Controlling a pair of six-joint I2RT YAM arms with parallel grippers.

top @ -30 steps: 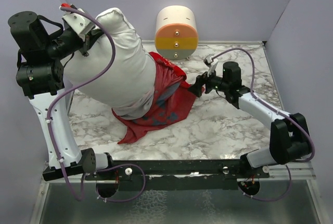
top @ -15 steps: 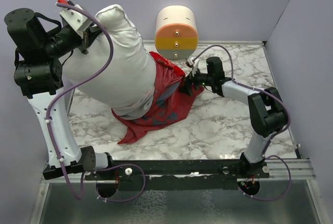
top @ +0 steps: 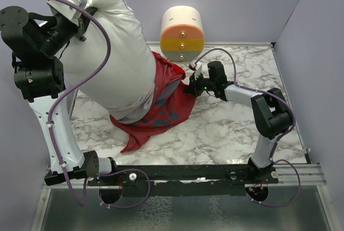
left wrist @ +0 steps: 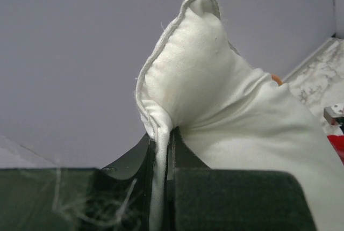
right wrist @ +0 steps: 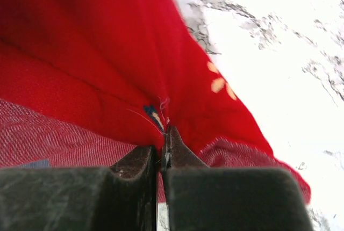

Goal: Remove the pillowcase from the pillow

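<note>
pillowcase [top: 167,107]: bright red, bunched around the lower end of the pillow [top: 118,53], its loose part spilling onto the marble table [top: 242,134]. The print is crumpled and no writing can be read.
left gripper [top: 86,17]: raised high at the far left, jaws closed tight on a seamed corner of the pillow. The wrist view shows the white cloth pinched between the fingers.
pillow: plain white and plump, lifted by that corner. Its top is up against the back wall and its bottom is inside the red cover.
cylinder [top: 182,33]: cream with orange and yellow bands, at the back of the table just behind the pillowcase.
right gripper [top: 189,85]: low over the table, jaws clamped on the pillowcase's right edge.
flower mark [right wrist: 220,83]: small, pale yellow, on the red cloth beside that grip.
</note>
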